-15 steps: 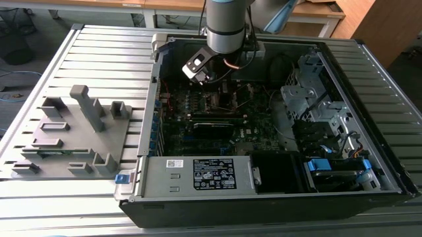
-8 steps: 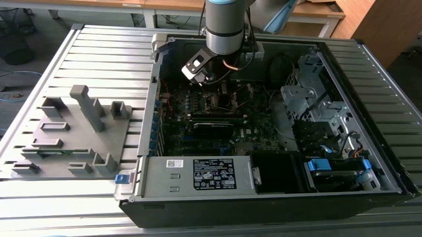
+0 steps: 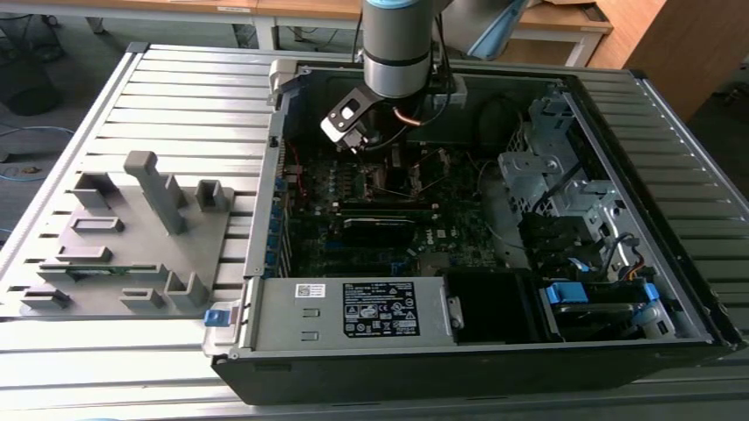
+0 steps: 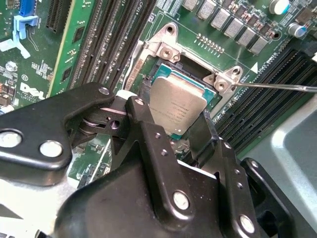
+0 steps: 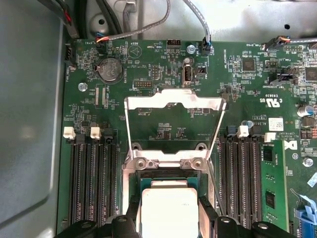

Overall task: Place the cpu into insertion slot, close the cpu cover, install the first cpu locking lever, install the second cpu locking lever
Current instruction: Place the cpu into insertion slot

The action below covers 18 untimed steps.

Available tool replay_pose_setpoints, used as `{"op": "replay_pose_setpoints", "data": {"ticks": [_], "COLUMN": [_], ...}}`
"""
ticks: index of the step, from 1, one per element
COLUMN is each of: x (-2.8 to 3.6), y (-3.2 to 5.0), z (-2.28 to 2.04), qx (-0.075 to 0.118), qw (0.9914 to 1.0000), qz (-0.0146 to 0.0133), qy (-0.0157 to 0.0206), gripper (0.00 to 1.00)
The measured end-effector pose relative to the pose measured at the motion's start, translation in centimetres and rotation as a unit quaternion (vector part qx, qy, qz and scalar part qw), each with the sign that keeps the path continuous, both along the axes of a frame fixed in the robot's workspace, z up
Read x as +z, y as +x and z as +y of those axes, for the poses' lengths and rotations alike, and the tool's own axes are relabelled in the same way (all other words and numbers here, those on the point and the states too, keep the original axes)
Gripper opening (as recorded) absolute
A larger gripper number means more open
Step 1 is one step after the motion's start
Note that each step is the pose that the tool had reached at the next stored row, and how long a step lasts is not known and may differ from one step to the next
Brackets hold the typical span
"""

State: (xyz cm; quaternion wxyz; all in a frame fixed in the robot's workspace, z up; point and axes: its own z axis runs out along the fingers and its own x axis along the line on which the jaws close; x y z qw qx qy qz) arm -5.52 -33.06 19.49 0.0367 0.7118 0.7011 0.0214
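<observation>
Both fingers (image 4: 146,126) clamped on the cpu (image 4: 177,105) edges; cpu sits over the insertion slot (image 4: 151,82), seating unclear. The cpu cover (image 5: 208,103) stands swung open.

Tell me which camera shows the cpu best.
The second wrist view: the cpu shows most of its top face, gripped by the tool over the insertion slot. The first wrist view has it cut off by the picture's edge. In the exterior view the arm stands in front of that spot.
</observation>
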Motion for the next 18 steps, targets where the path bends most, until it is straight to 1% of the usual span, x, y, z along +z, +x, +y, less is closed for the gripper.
{"op": "replay_pose_setpoints", "data": {"ticks": [7,18], "x": [-0.21,-0.23], "y": [-0.02,0.04], "z": [-0.01,-0.01], "qx": [0.0,0.001], "qw": [1.0,1.0], "qz": [0.0001,0.0001], "qy": [-0.0001,0.0], "gripper": [0.54,0.54]}}
